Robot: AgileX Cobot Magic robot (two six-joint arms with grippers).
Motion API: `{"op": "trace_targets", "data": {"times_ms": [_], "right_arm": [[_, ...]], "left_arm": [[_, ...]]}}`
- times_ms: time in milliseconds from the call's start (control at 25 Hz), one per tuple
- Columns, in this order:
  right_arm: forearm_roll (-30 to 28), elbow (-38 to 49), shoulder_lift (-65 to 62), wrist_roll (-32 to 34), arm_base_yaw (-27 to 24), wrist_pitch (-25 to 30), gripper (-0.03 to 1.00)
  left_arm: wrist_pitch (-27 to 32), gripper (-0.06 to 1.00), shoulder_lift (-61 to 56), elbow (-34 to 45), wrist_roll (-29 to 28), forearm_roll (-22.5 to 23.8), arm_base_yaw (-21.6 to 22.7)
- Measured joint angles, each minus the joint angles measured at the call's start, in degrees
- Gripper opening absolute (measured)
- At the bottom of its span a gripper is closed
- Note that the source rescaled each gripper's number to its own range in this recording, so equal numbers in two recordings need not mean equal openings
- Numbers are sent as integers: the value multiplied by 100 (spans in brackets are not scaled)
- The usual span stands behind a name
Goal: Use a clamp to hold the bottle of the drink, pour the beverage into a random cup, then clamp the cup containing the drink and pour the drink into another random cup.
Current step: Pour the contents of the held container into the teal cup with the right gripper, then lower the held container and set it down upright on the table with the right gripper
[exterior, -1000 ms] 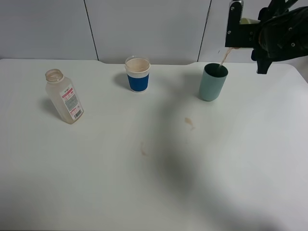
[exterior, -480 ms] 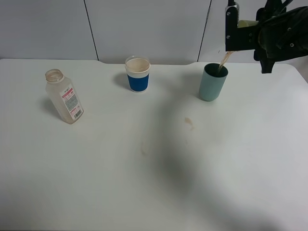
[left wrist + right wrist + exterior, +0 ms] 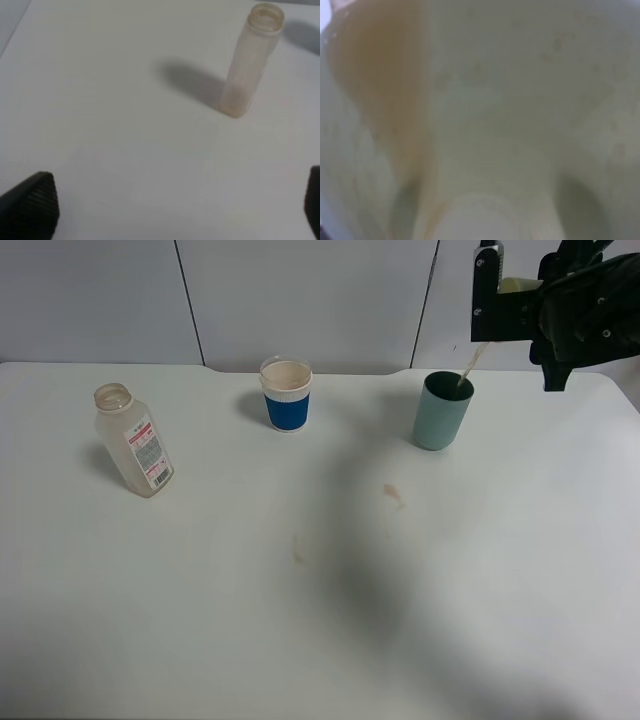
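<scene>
The bottle (image 3: 133, 441) looks like cloudy clear plastic with a papery label. The teal cup (image 3: 441, 412) is matte and smooth, the table (image 3: 300, 620) is matte white, and the left gripper's fingertips (image 3: 31, 205) have ribbed black rubbery pads.

A high camera looks down across the white table (image 3: 300, 640). The left wrist view shares its bottle (image 3: 133, 440); the right wrist lens sits pressed against a pale cup (image 3: 520, 100)

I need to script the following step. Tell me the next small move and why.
Probably hold the tilt a little longer. The right gripper has the pale yellow-green cup tipped above the teal cup, and a thin brown stream runs into it; brown liquid shows inside the tipped cup in the right wrist view.
</scene>
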Motion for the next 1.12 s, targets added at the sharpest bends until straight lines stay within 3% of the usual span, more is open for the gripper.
{"op": "trace_targets", "data": {"times_ms": [320,480,720,1120], "right_arm": [[-43,-18,0,3608,0,68,2],[-45,-18,0,4644,0,-22,2],[96,-18,-7,5057,133,-134,2],[938,-18,-513,5458,946,-1161,2]], "left_arm": [[0,100,0,0,0,0,0],[0,100,0,0,0,0,0],[0,100,0,0,0,0,0],[0,100,0,0,0,0,0]]}}
